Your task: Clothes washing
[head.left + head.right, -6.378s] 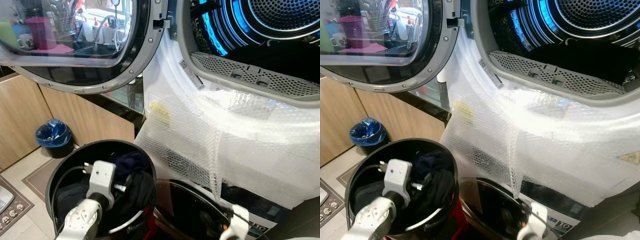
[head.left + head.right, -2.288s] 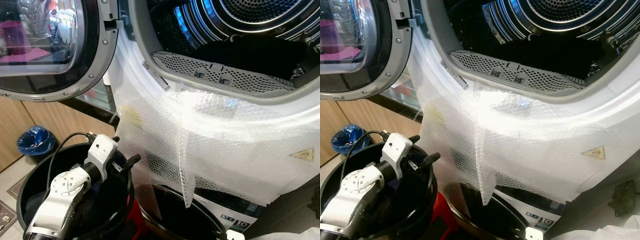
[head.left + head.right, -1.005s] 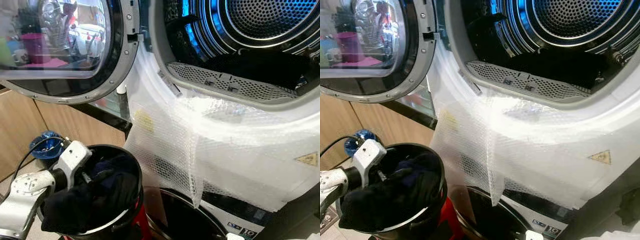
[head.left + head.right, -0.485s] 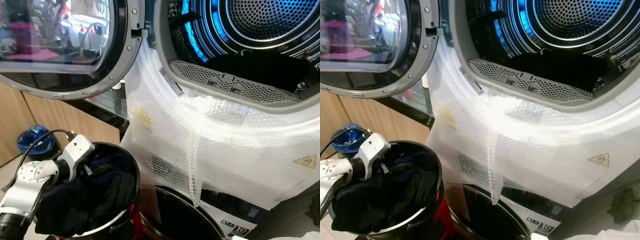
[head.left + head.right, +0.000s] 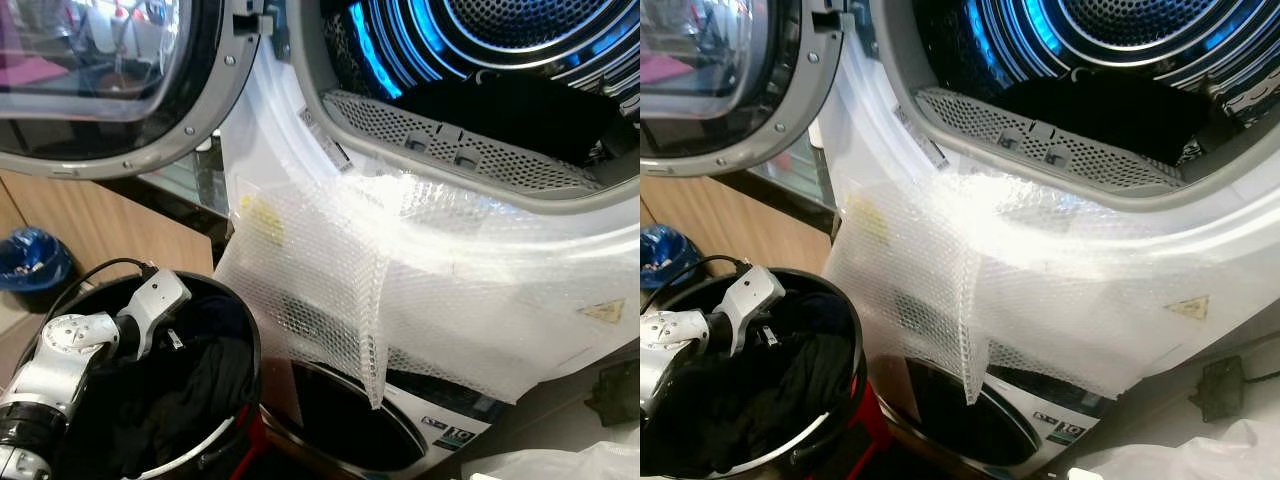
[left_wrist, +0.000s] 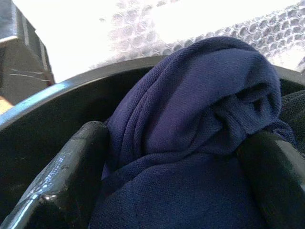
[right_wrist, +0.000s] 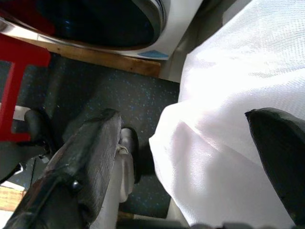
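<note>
Blue-lined bin (image 5: 25, 262) by wooden cabinet (image 5: 110, 225); red stool (image 7: 14, 83).

Round black plastic laundry basket (image 5: 248, 345) sits low at your left, just beside washer front, against hanging bubble wrap. You see it packed with dark clothes: navy knit garment (image 6: 190, 143) bunched in folds near basket's rim, lying between left gripper's (image 6: 176, 186) two black fingers; black fabric (image 5: 170, 400) heaped below it.

White front-loading washing machine (image 5: 1160, 260) stands open: round grey-rimmed glass door (image 5: 120, 90) swung out to left, blue-lit perforated steel drum (image 5: 520, 40) exposed, dark clothes (image 5: 510, 110) lying on drum's bottom behind perforated grey lip.
</note>
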Available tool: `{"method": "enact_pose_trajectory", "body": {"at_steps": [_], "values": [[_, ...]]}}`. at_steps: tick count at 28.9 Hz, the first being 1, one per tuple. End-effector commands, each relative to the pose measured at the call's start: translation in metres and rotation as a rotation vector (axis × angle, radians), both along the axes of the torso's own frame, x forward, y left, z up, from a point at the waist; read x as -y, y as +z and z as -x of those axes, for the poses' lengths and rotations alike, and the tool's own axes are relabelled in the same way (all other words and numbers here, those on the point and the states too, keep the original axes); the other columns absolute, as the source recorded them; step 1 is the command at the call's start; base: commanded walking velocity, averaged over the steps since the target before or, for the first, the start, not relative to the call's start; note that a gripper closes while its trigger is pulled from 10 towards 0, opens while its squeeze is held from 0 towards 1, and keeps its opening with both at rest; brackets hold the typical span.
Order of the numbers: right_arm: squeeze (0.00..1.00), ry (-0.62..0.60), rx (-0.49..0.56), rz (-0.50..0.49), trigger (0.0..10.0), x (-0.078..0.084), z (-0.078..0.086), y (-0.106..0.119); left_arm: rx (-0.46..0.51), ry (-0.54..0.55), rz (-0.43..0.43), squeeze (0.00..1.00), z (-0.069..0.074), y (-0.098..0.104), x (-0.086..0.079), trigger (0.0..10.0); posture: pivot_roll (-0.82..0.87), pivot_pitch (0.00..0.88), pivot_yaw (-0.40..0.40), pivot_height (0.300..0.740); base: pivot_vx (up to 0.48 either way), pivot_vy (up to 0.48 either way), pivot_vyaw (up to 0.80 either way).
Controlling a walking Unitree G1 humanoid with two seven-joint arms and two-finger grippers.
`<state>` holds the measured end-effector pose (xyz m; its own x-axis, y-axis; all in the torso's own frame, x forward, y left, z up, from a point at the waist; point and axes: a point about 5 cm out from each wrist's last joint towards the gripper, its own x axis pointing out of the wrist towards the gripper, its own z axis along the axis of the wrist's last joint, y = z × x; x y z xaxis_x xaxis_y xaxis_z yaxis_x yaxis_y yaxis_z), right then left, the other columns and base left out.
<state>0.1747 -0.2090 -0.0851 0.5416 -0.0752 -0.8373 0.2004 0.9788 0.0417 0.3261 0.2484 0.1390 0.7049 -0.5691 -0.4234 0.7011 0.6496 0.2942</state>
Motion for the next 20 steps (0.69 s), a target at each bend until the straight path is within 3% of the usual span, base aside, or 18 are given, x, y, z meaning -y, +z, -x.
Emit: {"method": "enact_pose_trajectory", "body": {"at_steps": [1,3,8,16,20], "values": [[0.00,0.000,-0.001,0.018,10.0,0.008,0.000,0.002,-0.048,-0.049,-0.057,0.00,0.001,-0.007,0.003,10.0,-0.07,0.199,-0.175,0.740,0.000,0.000,0.00],[0.00,0.000,0.000,0.018,10.0,0.008,-0.001,0.002,-0.053,-0.052,-0.066,0.00,0.001,-0.007,0.002,10.0,-0.07,0.198,-0.173,0.740,0.000,0.000,0.00],[0.00,0.001,0.007,0.014,10.0,0.006,-0.003,0.003,-0.015,0.028,-0.186,0.00,-0.007,-0.011,-0.005,10.0,-0.07,0.201,-0.172,0.740,0.000,0.000,0.00],[0.00,0.010,0.002,0.008,10.0,0.003,-0.002,0.001,0.098,0.137,-0.159,0.00,-0.016,-0.006,-0.001,10.0,-0.07,0.200,-0.175,0.740,0.000,0.000,0.00],[0.00,0.011,0.001,0.014,10.0,0.005,-0.001,0.002,0.092,0.148,-0.133,0.00,-0.016,-0.013,0.005,10.0,-0.07,0.199,-0.178,0.740,0.000,0.000,0.00]]}}
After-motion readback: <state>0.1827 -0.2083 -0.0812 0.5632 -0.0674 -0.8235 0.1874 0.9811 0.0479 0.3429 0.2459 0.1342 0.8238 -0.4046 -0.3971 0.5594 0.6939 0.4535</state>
